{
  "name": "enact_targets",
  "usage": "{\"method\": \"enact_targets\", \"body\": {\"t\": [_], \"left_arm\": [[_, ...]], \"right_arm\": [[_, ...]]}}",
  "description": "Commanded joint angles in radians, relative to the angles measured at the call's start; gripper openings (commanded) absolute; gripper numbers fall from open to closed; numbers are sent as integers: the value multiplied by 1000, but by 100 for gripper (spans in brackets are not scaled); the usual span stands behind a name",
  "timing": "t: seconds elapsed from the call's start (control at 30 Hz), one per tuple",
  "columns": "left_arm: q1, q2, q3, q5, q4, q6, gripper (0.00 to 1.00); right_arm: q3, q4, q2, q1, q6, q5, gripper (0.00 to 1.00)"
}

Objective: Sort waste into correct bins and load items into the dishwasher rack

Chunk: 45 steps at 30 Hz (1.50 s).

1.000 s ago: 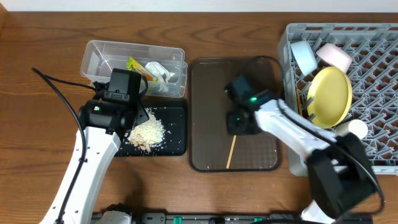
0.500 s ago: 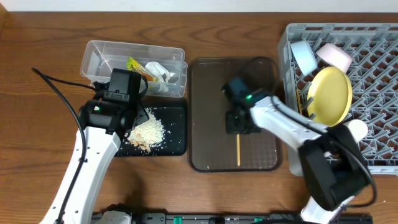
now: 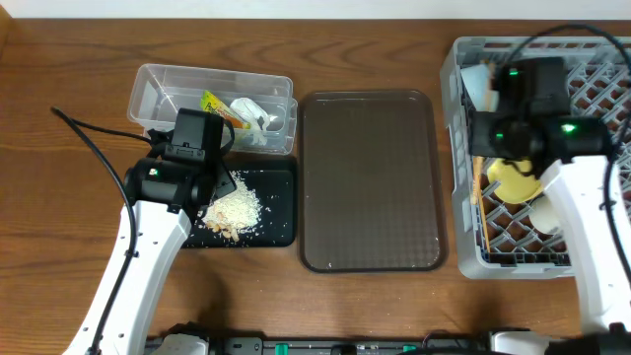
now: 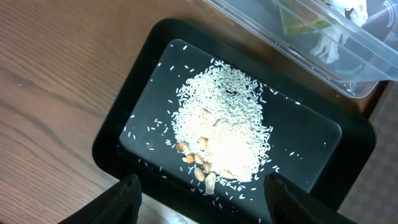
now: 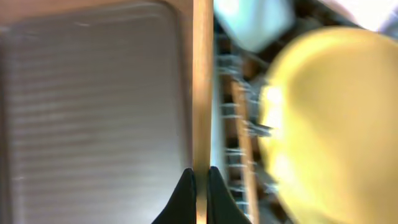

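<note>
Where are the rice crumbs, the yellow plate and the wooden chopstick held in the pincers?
rice crumbs (image 4: pixel 227 127), left wrist view, middle of the heap.
yellow plate (image 5: pixel 323 124), right wrist view, its broad face.
chopstick (image 5: pixel 202 81), right wrist view, midway along its shaft.

Your left gripper (image 4: pixel 205 198): crumbs (image 4: pixel 221 130) in shallow tray (image 4: pixel 323 155) beneath, tub (image 4: pixel 348 56) ahead. Your right gripper (image 5: pixel 199 186): chopstick (image 5: pixel 202 93) between fingers (image 5: pixel 185 196), serving tray (image 5: pixel 93 112) left, plate (image 5: pixel 323 124) right, in rack (image 3: pixel 601 108).
</note>
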Motion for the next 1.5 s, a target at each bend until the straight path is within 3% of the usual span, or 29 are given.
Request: {"method": "enact_targets", "body": {"t": [0.0, 0.1, 0.13, 0.2, 0.3, 0.43, 0.57, 0.7, 0.83, 1.2, 1.47], "left_arm": [[5, 4, -2, -5, -2, -8, 66], [5, 4, -2, -5, -2, -8, 66], [5, 4, -2, -5, -2, -8, 73], [5, 4, -2, -5, -2, -8, 74], [5, 4, -2, -6, -2, -8, 80], [5, 4, -2, -6, -2, -8, 80], [5, 3, -1, -5, 14, 24, 81], [3, 3, 4, 5, 73, 158, 80], [3, 3, 5, 71, 149, 313, 82], [3, -35, 5, 75, 31, 322, 82], [2, -273, -19, 209, 7, 384, 83]], "right_arm": [[-27, -11, 51, -78, -112, 2, 1], [-33, -9, 97, -109, -126, 3, 1], [-33, -6, 114, -114, -127, 3, 1], [-33, 6, 143, -117, -126, 3, 4], [-33, 26, 159, -117, -126, 2, 17], [-33, 55, 154, -117, -126, 2, 32], [-31, 79, 130, -117, -126, -34, 37], [-31, 133, 77, -106, -127, -140, 43], [-31, 178, 24, -92, -141, -157, 44], [-79, 39, 7, -92, -94, -155, 46], [-289, 89, -125, -92, -46, -153, 50]]}}
